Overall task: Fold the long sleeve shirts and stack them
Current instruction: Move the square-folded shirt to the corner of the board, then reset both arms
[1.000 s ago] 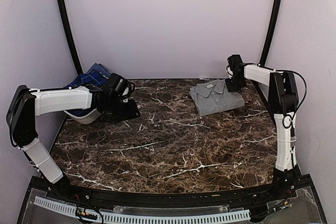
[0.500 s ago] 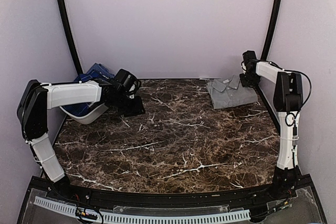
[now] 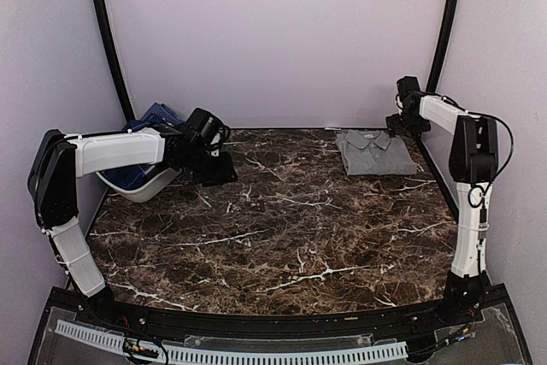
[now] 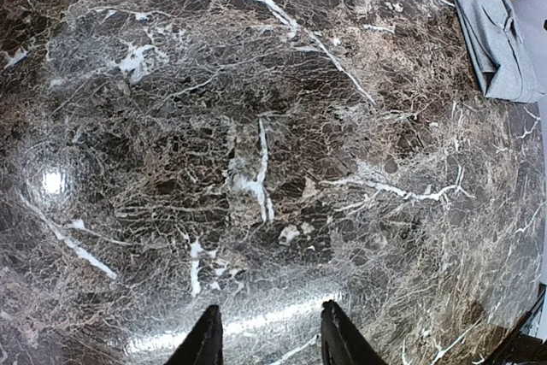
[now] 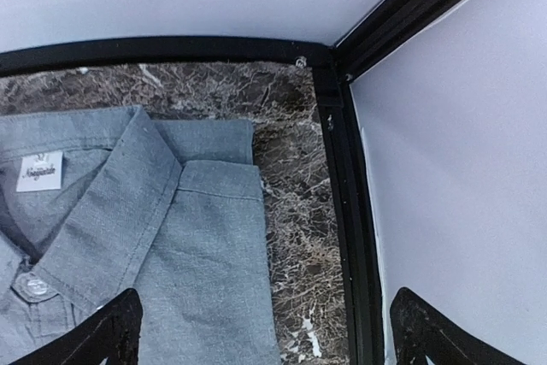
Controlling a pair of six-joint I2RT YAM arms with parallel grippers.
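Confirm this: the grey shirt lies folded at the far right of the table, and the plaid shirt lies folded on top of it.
Not quite. The grey shirt does lie folded at the far right of the table, but the plaid shirt is not on top of it. The top external view shows it bunched in the white basket at the far left.

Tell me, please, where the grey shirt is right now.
In the top view, the grey shirt lies folded in the far right corner of the table, beside the open right gripper, opposite the white basket at far left.
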